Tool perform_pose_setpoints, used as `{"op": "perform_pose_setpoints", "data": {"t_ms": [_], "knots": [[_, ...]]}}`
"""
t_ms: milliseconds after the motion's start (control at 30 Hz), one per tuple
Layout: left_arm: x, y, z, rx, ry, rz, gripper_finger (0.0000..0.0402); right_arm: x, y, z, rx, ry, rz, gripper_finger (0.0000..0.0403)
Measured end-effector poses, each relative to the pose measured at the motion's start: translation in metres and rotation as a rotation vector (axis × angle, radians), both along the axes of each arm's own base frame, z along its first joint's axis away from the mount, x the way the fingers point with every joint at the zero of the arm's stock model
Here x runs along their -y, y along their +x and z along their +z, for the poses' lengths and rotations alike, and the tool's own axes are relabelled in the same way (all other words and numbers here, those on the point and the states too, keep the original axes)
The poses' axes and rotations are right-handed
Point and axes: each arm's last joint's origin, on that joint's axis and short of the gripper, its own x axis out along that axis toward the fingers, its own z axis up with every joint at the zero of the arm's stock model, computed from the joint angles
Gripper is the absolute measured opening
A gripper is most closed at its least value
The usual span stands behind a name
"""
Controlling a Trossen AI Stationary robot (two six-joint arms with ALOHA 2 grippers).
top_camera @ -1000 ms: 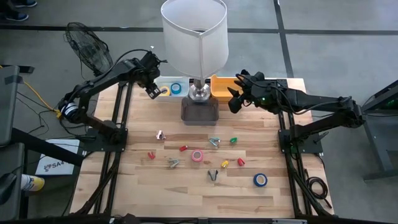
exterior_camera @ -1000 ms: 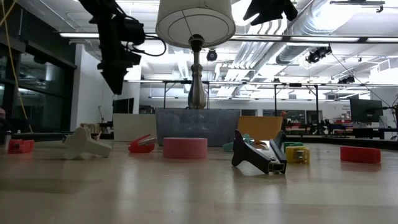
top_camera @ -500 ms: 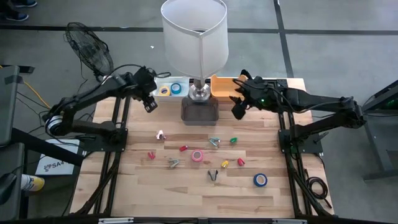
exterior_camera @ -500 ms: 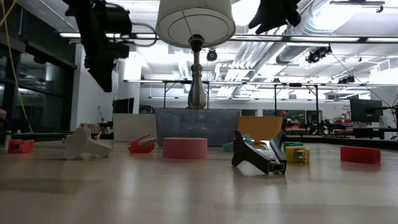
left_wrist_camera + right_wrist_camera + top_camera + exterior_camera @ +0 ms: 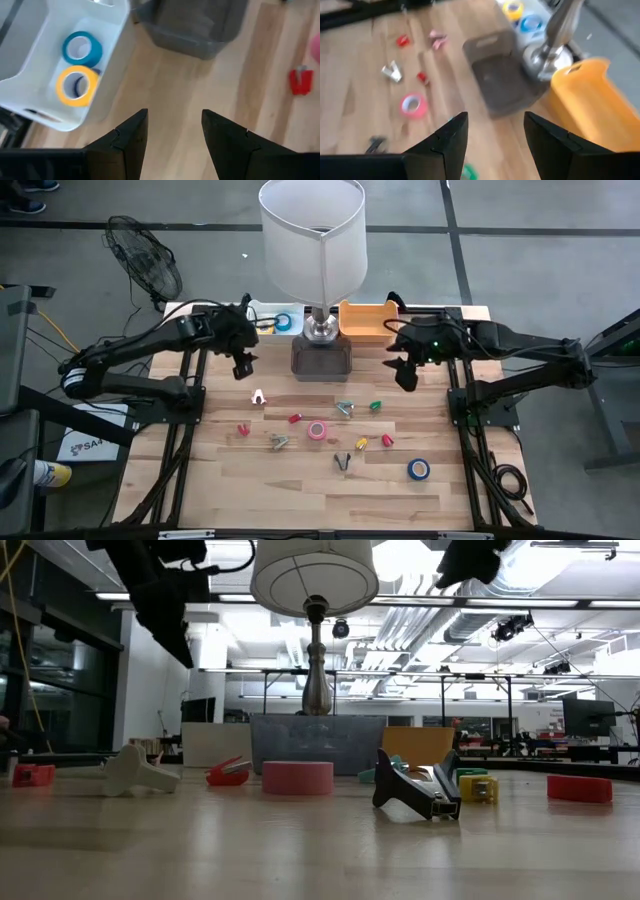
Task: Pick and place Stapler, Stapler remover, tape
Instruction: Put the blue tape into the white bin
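My left gripper [image 5: 243, 363] hangs open over bare wood just near of the white tray [image 5: 262, 311], holding nothing. In that tray lie a yellow tape roll [image 5: 76, 86] and a blue tape roll [image 5: 82, 48]. My right gripper [image 5: 408, 375] hangs open, with nothing in it, near the orange bin [image 5: 365, 323]. On the table lie a pink tape roll [image 5: 317, 430], a blue tape roll [image 5: 418, 469], a black stapler [image 5: 343, 462] remover and silvery stapler removers [image 5: 280, 442] [image 5: 344, 409].
A lamp [image 5: 313, 240] stands at the table's far middle, behind a grey bin [image 5: 322, 358]. Small red, green and yellow staplers [image 5: 376, 405] and a white piece [image 5: 258, 396] lie scattered mid-table. Bare wood stretches along the near edge.
My left gripper has drawn back from above the white tray toward the table's near edge, still open. My right gripper has swung from beside the orange bin toward the near right and turned about, still open. Nothing on the table has moved.
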Motion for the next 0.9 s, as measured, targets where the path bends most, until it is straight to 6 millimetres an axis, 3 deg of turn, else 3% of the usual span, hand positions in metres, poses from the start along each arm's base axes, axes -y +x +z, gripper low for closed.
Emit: {"op": "perform_pose_setpoints", "data": {"t_ms": [400, 667, 900], "knots": [[0.043, 0.012, -0.004, -0.033, 0.007, -0.064, 0.0182, -0.021, -0.012, -0.012, -0.172, 0.117, 0.084, 0.0185], [0.069, 0.019, -0.035, 0.003, -0.071, -0.125, 0.0182, -0.041, -0.024, -0.020, -0.306, 0.106, 0.033, 0.0185], [0.089, 0.027, -0.055, 0.129, -0.115, -0.171, 0.0182, -0.059, -0.030, -0.022, -0.317, 0.246, -0.097, 0.0185]]}}
